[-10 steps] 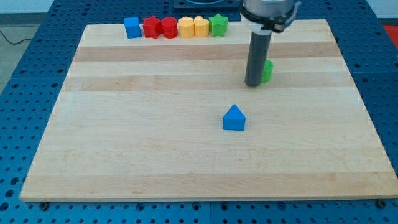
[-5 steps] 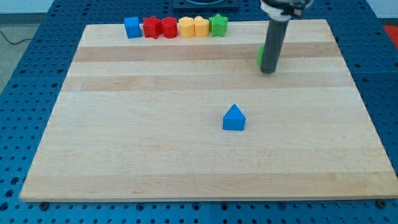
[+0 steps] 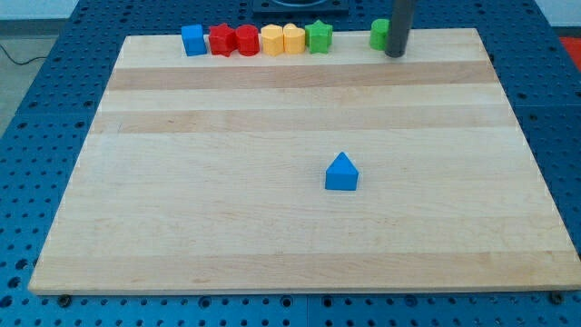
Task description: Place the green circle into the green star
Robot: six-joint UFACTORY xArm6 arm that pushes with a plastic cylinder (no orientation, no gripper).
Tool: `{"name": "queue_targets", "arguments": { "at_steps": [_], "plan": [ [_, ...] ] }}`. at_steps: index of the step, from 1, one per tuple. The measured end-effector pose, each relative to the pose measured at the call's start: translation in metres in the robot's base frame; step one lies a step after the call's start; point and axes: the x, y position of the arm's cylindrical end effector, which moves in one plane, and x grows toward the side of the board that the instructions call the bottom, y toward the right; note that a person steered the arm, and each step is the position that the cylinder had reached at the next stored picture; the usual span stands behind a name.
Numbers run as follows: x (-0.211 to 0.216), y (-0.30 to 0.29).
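Note:
The green circle [image 3: 379, 34] sits at the board's top edge, right of centre. My tip [image 3: 395, 54] is right against its right side, and the rod partly hides it. The green star [image 3: 319, 36] stands at the right end of a row of blocks along the top edge, a short gap to the left of the circle.
The row at the top holds, from the left, a blue cube [image 3: 192, 40], two red blocks [image 3: 221, 40] [image 3: 247, 40], two yellow blocks [image 3: 272, 40] [image 3: 293, 38] and the star. A blue triangle [image 3: 341, 173] lies mid-board. The wooden board [image 3: 182, 200] rests on a blue perforated table.
My tip has pushed the green circle from the upper middle of the board up to the top edge, moving up the view. The other blocks have not moved.

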Motion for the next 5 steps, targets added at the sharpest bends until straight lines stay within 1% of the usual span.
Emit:
{"name": "queue_targets", "arguments": {
  "at_steps": [1, 2, 3, 5],
  "plan": [
    [-0.004, 0.052],
    [-0.037, 0.065],
    [-0.050, 0.039],
    [-0.050, -0.051]
  ]
}}
